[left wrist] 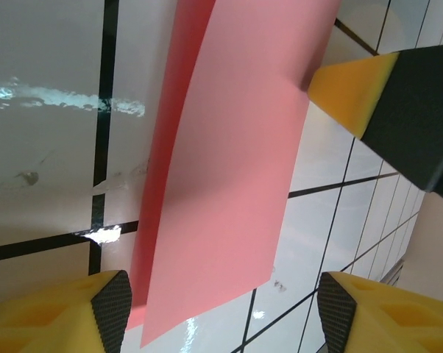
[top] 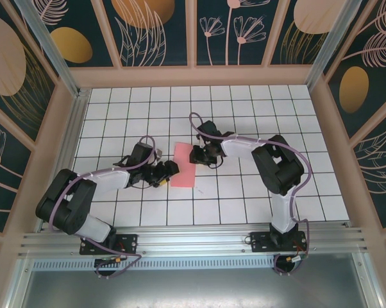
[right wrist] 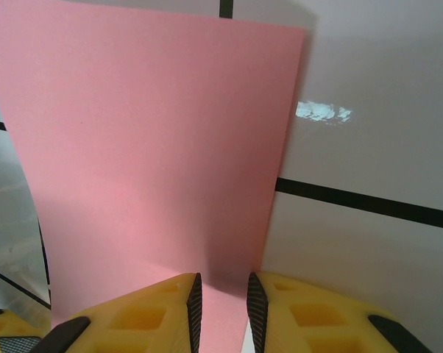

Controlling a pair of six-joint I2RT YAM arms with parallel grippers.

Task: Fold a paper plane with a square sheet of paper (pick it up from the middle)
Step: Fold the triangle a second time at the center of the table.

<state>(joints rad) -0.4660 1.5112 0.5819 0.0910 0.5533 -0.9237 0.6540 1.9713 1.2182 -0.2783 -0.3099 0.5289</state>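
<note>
Right claw [right wrist: 221,312] is part open at the pink paper's [top: 184,164] edge. Left claw [left wrist: 221,312] gapes wide beside it, holding nothing, over the tiled desk [top: 244,192].

Pink-red paper [top: 184,164]; white table [top: 244,199], black grid; yellow-black tool fingers [right wrist: 162,312].

Bright even light, tile glare, soft shadows

White tiled table [top: 244,199] with black grid lines, glossy, glare spots in both wrist views. Peach wood frame [top: 199,77] runs along the far edge and both sides. Dark teal wall panels [top: 158,32] behind it, printed with gold ovals and pale leaf/flower outlines. Aluminium rail [top: 199,240] spans the near edge; grey metal sheet [top: 193,289] sits below it.
</note>
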